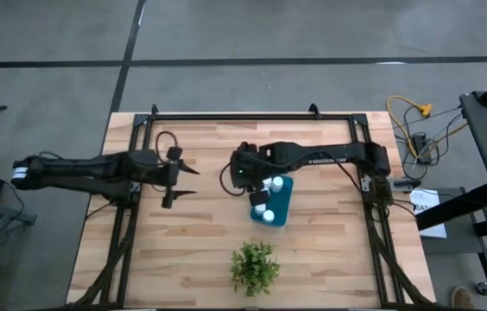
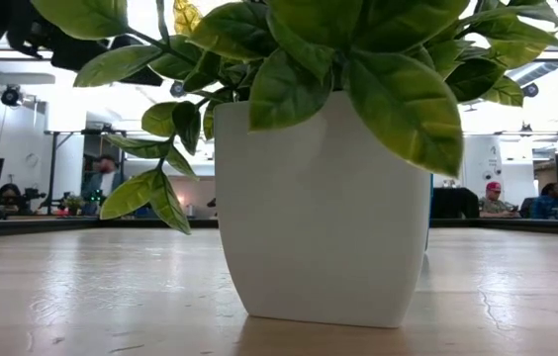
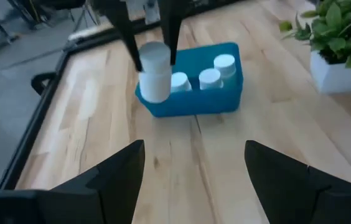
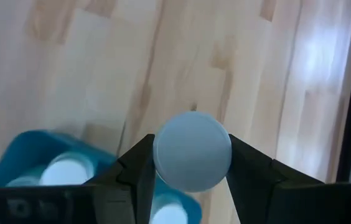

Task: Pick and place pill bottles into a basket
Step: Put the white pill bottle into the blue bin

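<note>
Pill bottle (image 3: 155,76) held beside the basket (image 3: 191,102), ready to go in.

Placing is the step in hand: the right gripper (image 4: 192,163) has its two fingers closed on the sides of the white bottle, which hangs upright just beside the basket, by the left wrist view. Several other bottles (image 3: 208,73) already stand inside the teal basket, at both its ends. The left gripper (image 3: 194,165) waits well to the side of the basket, fingers spread wide and holding nothing. The plant (image 1: 254,266) stands apart from the basket, toward the table's front edge. Next, I judge, the bottle must shift over the basket, come straight down into the gap beside the others, and only then be let go, so it lands upright without knocking its neighbours.
</note>
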Robot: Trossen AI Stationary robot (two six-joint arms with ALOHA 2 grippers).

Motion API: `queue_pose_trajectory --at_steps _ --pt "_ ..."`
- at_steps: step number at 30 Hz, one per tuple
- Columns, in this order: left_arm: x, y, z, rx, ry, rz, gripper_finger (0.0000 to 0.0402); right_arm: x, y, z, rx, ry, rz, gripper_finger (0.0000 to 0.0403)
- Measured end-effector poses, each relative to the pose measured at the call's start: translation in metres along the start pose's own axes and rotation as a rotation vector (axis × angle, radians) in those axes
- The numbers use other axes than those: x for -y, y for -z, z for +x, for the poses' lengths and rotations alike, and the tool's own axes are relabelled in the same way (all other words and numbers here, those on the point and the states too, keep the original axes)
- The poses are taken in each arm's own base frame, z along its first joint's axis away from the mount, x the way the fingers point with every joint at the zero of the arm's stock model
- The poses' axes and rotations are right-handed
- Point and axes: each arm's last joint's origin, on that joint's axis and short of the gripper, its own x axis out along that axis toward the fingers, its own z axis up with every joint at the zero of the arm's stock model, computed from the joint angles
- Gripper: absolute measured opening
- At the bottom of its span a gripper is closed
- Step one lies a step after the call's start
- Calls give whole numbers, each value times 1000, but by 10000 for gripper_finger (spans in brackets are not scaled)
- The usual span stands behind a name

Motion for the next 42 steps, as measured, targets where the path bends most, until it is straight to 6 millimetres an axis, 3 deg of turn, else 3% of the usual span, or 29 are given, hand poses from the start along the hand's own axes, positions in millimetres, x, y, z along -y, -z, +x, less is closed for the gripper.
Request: queue_pose_trajectory --at_steps 10,15,20,29,42 --pt "4 13 -10 137 -41 2 258 3 23 -67 58 14 174 147" --pt "5 16 -7 150 -46 2 258 -6 53 -79 87 13 265 147" --pt "5 15 -4 177 -54 3 258 -17 82 -75 146 14 324 147" --pt "3 11 -1 201 -60 -19 258 -39 126 -51 191 -35 391 147" --pt "3 10 1 194 -59 -20 258 -57 148 -28 237 -66 409 147"
